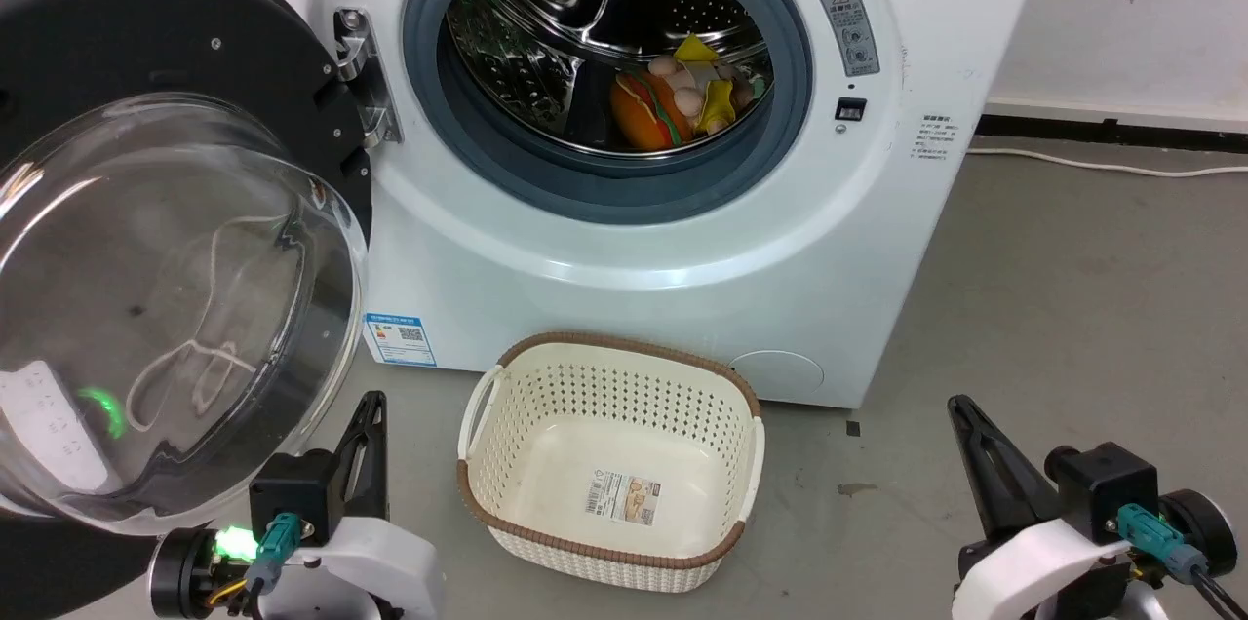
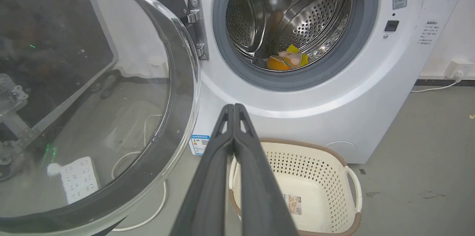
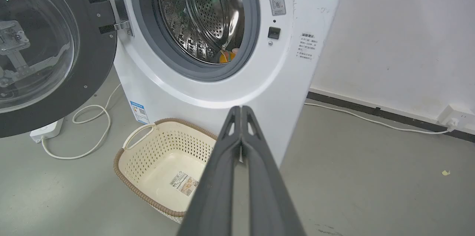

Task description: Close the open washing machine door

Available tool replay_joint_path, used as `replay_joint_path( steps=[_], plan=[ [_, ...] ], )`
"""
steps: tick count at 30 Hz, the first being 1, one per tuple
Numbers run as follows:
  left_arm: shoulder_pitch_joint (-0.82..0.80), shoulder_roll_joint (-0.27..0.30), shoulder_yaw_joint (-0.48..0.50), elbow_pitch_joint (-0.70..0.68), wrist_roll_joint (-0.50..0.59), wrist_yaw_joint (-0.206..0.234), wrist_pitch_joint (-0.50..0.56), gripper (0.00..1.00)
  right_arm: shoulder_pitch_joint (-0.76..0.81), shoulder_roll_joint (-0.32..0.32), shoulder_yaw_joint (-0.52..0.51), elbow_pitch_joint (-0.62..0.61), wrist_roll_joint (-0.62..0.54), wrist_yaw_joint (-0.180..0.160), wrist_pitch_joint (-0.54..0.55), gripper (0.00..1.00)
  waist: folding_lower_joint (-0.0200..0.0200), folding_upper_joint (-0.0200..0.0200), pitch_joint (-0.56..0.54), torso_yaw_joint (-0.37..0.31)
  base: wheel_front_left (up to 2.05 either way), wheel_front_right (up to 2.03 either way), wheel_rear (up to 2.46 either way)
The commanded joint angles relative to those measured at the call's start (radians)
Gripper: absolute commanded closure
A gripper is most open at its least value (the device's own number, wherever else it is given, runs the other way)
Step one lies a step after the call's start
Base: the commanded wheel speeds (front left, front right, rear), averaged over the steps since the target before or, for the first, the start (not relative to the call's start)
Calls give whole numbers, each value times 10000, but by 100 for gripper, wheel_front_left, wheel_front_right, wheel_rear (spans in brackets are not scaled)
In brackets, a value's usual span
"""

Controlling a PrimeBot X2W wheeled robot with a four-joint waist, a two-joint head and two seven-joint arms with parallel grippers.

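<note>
Two pincers, my left gripper and right gripper, are clenched on nothing, slim blades for pushing, I judge. The washing machine door hangs swung wide from its hinge on the washing machine — bulging just left of and above the left gripper, well apart from the right.

Door stands wide open at left, glass bowl bulging outward, just beside left hand. Basket sits on floor near washing machine front, blocking the low middle approach. Open floor right of basket gives passage.
</note>
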Motion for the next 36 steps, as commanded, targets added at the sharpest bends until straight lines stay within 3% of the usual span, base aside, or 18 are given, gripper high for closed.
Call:
replay_joint_path(
  steps=[1, 3, 4, 22, 36],
  plan=[
    [139, 1, 5, -45, 28, 30, 1, 100, 42, 40, -1, -47, -51, 8, 7, 100, 0, 0, 0, 0, 0, 0, 0],
    [139, 1, 5, -45, 28, 30, 1, 100, 42, 40, -1, -47, -51, 8, 7, 100, 0, 0, 0, 0, 0, 0, 0],
    [-2, 0, -2, 2, -1, 0, -4, 0, 0, 0, 0, 2, 5, 0, -2, 0, 0, 0, 0, 0, 0, 0, 0],
    [-10, 0, -84, -8, -77, -38, -333, 0, 21, 3, -146, -24, 199, 1, -331, 0, 0, 0, -18, 152, 0, 0, 0],
    [-11, 0, -102, -21, -115, -118, -625, 0, 94, 8, -140, -62, 409, 2, -623, 0, 0, 0, -75, 840, 0, 0, 0]
  ],
)
